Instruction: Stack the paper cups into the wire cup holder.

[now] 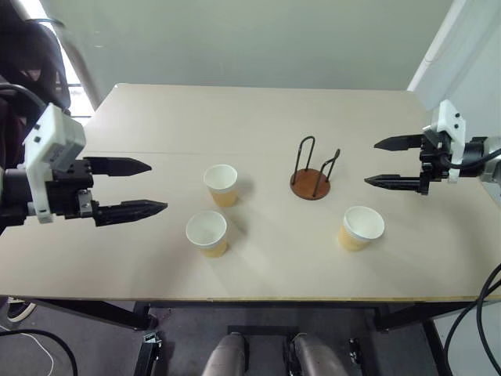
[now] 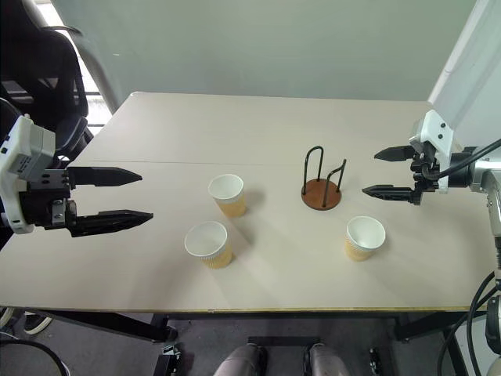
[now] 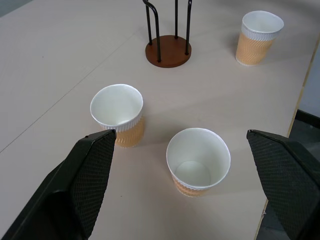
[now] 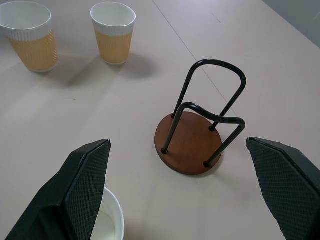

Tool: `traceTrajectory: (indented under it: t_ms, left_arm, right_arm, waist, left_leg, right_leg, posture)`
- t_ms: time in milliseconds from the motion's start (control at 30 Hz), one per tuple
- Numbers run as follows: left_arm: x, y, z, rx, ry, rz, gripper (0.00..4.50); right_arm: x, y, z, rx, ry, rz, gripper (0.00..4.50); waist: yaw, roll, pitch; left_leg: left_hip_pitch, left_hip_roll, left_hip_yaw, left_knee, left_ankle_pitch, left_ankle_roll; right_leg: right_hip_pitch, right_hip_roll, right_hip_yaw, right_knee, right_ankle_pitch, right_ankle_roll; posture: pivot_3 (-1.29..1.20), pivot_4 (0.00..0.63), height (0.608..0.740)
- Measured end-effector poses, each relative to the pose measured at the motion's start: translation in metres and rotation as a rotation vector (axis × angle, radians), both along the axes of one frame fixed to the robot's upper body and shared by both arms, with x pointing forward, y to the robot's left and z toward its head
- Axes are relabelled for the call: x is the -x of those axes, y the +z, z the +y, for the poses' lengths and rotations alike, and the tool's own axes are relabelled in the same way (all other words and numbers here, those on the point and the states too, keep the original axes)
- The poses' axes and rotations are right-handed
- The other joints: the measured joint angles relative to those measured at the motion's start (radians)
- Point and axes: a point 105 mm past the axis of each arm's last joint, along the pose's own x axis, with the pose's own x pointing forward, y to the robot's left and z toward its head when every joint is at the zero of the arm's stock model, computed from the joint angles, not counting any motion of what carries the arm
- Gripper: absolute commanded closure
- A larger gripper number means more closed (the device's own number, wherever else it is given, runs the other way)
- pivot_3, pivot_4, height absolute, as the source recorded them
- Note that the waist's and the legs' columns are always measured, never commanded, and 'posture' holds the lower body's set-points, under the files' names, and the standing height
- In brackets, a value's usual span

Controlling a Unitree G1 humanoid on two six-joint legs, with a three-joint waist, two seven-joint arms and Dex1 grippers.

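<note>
Three tan paper cups stand upright on the beige table: one left of centre, one nearer the front edge, one at the front right. The wire cup holder, a brown disc with two black wire loops, stands empty near the table's middle. My left gripper hovers open above the table's left side, pointing toward the two left cups. My right gripper hovers open to the right of the holder. In the right wrist view the holder sits between my open fingers.
The table has a seam running across its middle and a bare far half. A black chair stands beyond the far left corner. A grey wall lies behind the table.
</note>
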Motion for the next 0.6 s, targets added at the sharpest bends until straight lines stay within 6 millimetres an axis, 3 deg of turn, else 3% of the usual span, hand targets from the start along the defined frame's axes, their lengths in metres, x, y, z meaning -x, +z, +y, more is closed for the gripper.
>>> traceTrajectory:
  t_ms: [267, 367, 600]
  left_arm:
    - [-0.004, 0.002, 0.004, -0.002, 0.026, -0.035, 0.02]
    - [-0.009, 0.005, 0.008, 0.000, 0.055, -0.070, 0.02]
    - [-0.018, 0.005, 0.006, -0.005, 0.064, -0.123, 0.02]
  right_arm:
    - [0.001, 0.001, -0.004, 0.019, -0.001, -0.010, 0.00]
    - [-0.009, 0.001, -0.007, 0.010, -0.072, -0.015, 0.00]
    - [-0.020, -0.020, 0.024, -0.037, -0.155, 0.085, 0.00]
  waist:
    - [0.000, 0.000, 0.000]
    - [0.000, 0.000, 0.000]
    - [-0.002, 0.000, 0.000]
  left_leg:
    - [0.000, 0.000, 0.000, 0.000, 0.000, 0.000]
    - [0.000, 0.000, 0.000, 0.001, 0.000, 0.000]
    - [0.001, 0.001, 0.000, 0.000, 0.001, 0.000]
  right_leg:
    - [0.000, 0.000, 0.000, 0.000, 0.000, 0.000]
    - [0.000, 0.000, 0.000, 0.001, 0.000, 0.000]
    - [-0.001, 0.001, 0.000, 0.002, 0.000, 0.000]
  posture:
    - [0.00, 0.150, 0.740]
    - [0.00, 0.150, 0.740]
    - [0.00, 0.150, 0.740]
